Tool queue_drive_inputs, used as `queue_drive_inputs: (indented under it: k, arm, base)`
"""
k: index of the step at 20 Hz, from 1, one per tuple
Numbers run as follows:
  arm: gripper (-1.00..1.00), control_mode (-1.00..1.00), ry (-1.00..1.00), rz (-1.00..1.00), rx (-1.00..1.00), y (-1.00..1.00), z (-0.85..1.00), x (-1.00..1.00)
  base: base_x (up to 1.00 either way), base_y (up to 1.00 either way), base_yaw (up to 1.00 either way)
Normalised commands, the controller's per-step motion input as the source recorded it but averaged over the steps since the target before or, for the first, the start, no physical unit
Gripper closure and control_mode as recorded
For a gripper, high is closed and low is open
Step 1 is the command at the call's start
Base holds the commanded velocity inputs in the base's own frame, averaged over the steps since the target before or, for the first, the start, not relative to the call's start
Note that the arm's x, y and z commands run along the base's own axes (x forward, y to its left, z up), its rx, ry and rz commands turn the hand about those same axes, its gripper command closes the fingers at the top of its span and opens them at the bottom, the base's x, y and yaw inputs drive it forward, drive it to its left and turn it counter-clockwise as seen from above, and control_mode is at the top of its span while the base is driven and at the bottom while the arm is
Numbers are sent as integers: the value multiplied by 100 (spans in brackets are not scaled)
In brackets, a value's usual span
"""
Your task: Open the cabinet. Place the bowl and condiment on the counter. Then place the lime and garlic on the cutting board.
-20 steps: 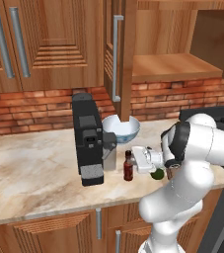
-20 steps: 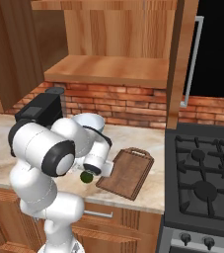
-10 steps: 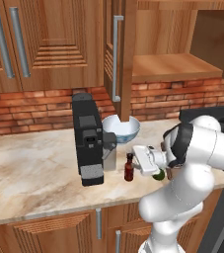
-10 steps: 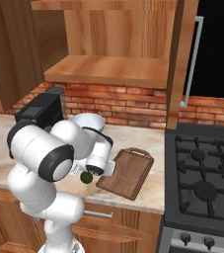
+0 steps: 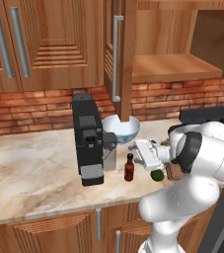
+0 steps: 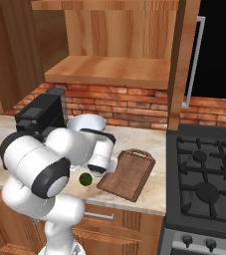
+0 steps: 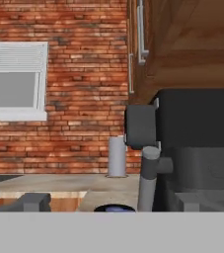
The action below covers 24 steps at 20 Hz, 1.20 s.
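The cabinet (image 5: 133, 54) is standing open, its shelf bare. The bowl (image 5: 121, 129) is resting on the tabletop (image 5: 29, 163) just beside the coffee machine (image 5: 88, 138), toward the wall, and the bottle (image 5: 129, 167) is standing upright near the machine's front. These two steps are judged complete. The lime (image 6: 86, 179) is lying on the tabletop beyond the bottle as seen from the machine, just short of the board (image 6: 127, 174) and not on it. That placement is therefore judged unfinished. The board is lying bare, farther from the machine than the lime. The garlic cannot be located in these pictures, so its transfer is judged outstanding as well. The gripper (image 5: 142, 154) is hovering between the bottle and the lime, close above the stone; the jaws are spread open. The tabletop is a cream marbled slab with brown veins. A red brick wall is running behind the machine, closed wooden doors are hanging above it, and a black gas stove (image 6: 204, 179) is sitting past the board.
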Motion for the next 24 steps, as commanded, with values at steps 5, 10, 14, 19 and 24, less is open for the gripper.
queue_drive_inputs:
  k: [5, 10, 14, 19, 24]
  arm:
    - [-100, -100, -2, 0, 0, -2, 39, -7]
    - [-100, -100, -2, 1, 0, -9, 32, -6]
    - [-100, -100, -3, 0, 0, -27, 21, -35]
    - [-100, -100, -9, 1, -10, -26, 20, -46]
    - [-100, -100, -6, 2, -17, -11, 31, -25]
  base:
    - [0, 0, 0]
    - [0, 0, 0]
    - [0, 0, 0]
    - [0, 0, 0]
    - [0, 0, 0]
